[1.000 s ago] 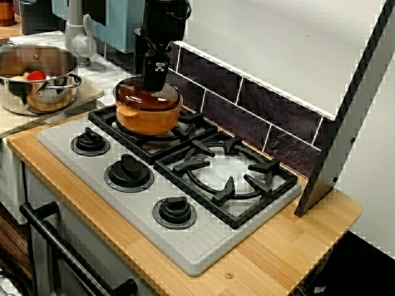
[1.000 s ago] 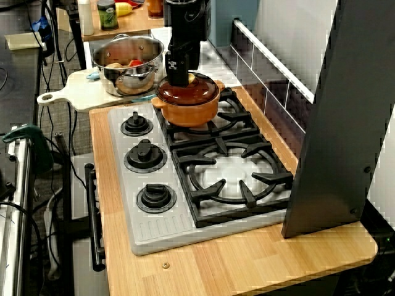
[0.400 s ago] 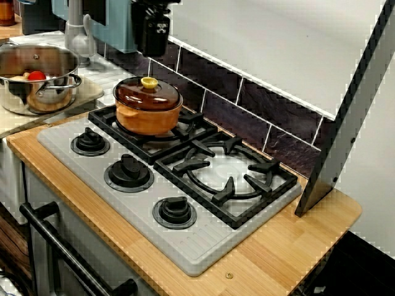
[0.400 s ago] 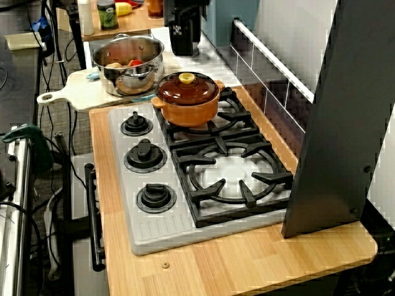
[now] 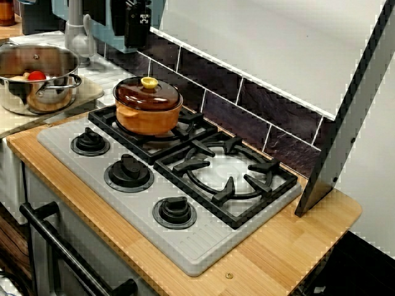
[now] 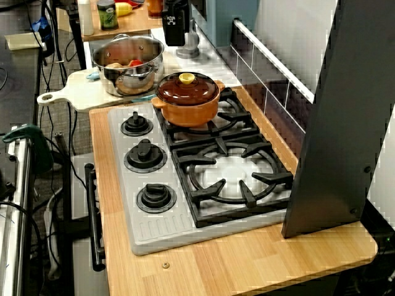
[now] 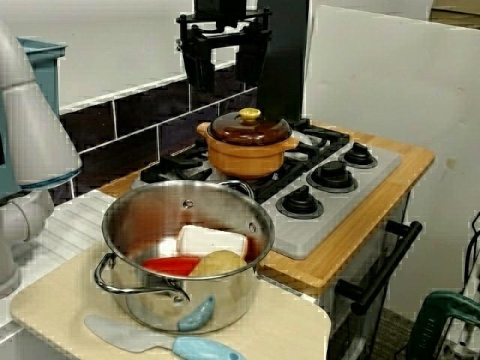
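An orange pot with a brown lid and a yellow knob stands on the stove's back-left burner. It also shows in the high view along the stove and in the view from behind the steel pot. My black gripper hangs well above and behind the pot, open, with nothing between its fingers. In the view from the stove's front corner the gripper is up at the top edge, left of the pot. In the high view the gripper is beyond the pot.
A steel pot holding a potato, a red piece and a white block sits on a pale cutting board left of the stove, beside a light blue spatula. A tall grey panel leans at the stove's right end. Three knobs line the stove front.
The gripper was down on the lid's knob a second ago. It has let go, risen and drifted left toward the steel pot. The lid stays on the orange pot.
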